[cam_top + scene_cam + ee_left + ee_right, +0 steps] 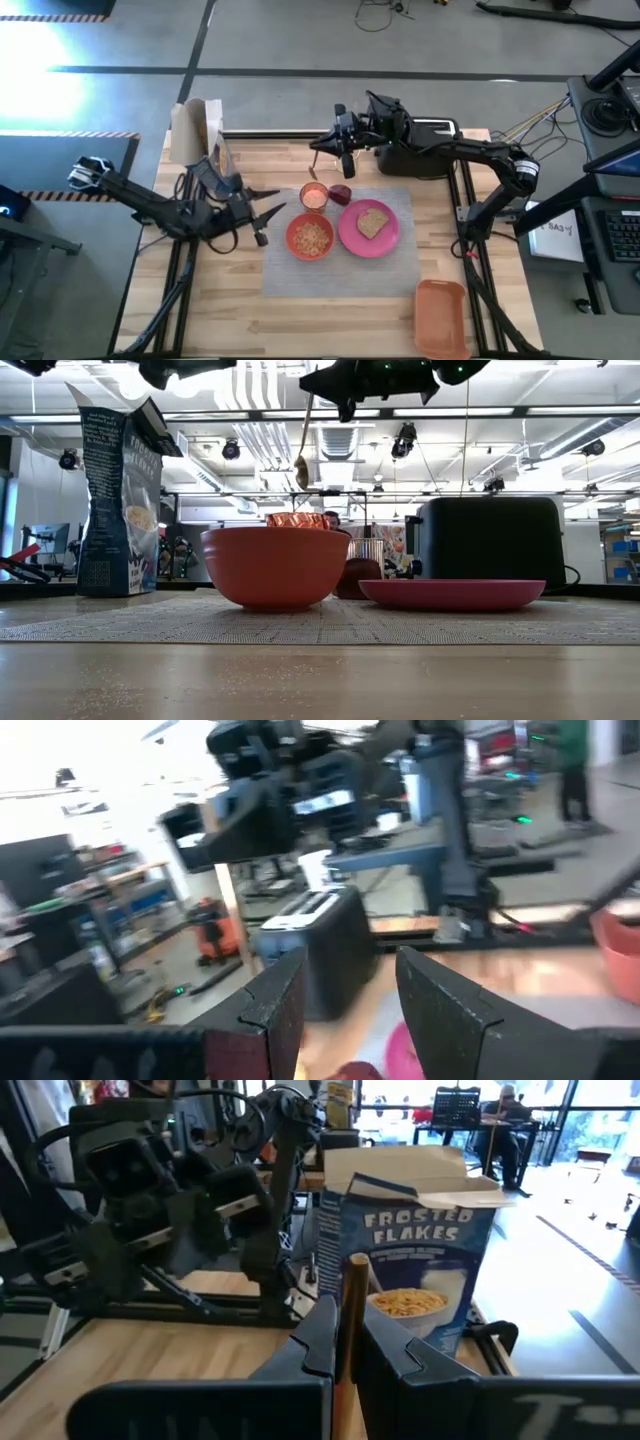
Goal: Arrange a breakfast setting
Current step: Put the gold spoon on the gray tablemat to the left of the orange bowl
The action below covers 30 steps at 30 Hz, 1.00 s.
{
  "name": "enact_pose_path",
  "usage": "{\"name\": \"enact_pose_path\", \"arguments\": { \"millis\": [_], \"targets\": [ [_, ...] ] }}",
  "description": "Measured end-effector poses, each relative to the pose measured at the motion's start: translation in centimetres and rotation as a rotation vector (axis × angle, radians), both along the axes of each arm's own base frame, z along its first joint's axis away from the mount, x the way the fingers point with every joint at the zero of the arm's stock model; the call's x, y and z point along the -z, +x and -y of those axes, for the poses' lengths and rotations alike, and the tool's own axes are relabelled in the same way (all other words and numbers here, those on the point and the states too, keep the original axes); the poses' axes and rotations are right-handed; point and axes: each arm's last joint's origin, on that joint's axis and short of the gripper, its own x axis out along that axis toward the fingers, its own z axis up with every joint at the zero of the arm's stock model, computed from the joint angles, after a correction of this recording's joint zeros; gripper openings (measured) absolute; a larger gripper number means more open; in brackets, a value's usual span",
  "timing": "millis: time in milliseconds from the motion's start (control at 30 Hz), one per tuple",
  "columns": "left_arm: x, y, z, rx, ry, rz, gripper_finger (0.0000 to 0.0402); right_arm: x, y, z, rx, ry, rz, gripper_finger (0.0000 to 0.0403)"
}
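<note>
A pink plate (pixel 369 228) with a brown toast slice (pixel 373 222) lies on a grey mat. To its left stands an orange-red bowl (pixel 310 238) with cereal. Behind them stand a small orange cup (pixel 314 196) and a dark red fruit (pixel 341 193). My right gripper (pixel 324 152) is shut on a gold spoon (pixel 303 440), high above the cup (pixel 297 519). My left gripper (pixel 268 214) is open and empty, just left of the bowl, and points toward the table's right edge. My right gripper pinches the spoon's handle (pixel 350 1330) between its two fingers. The spoon runs down below the fingertips. In the low view it hangs steeply below the gripper, its rounded end (pixel 300 475) lowest, clear of the cup and the table.
A black-and-silver toaster (pixel 420 152) stands at the far edge, right of the right gripper. A cereal box (pixel 200 128) stands at the far left. An orange rectangular tray (pixel 440 318) lies at the near right. Bare wood lies along the near edge.
</note>
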Motion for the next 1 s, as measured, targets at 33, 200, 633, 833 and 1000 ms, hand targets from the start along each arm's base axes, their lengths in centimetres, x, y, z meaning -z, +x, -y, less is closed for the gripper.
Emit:
{"name": "enact_pose_path", "arguments": {
  "millis": [33, 200, 633, 833, 1000],
  "targets": [
    [0.0, 0.1, -0.1, -0.028, -0.005, 0.01, 0.0139, 0.0, 0.1, -0.1, -0.004, 0.0, 0.0, 0.0009],
    [0.3, 0.9, -1.2, -0.121, 0.014, 0.0, 0.0139, -0.2, 0.4, -1.2, -0.037, -0.009, 0.022, 0.0009],
    [0.0, 2.0, -2.2, 0.077, -0.093, 0.137, 0.0139, -0.5, 1.2, -4.1, -0.206, -0.098, 0.07, 0.0009],
    [-0.2, 2.0, -2.3, 0.075, -0.101, 0.155, 0.0149, -0.5, 1.2, -4.2, -0.247, -0.097, 0.073, 0.0011],
    [-0.3, 2.8, -2.5, 0.077, -0.096, 0.151, 0.0186, -0.1, 1.7, -4.9, -0.312, -0.123, 0.084, 0.0011]
  ]
}}
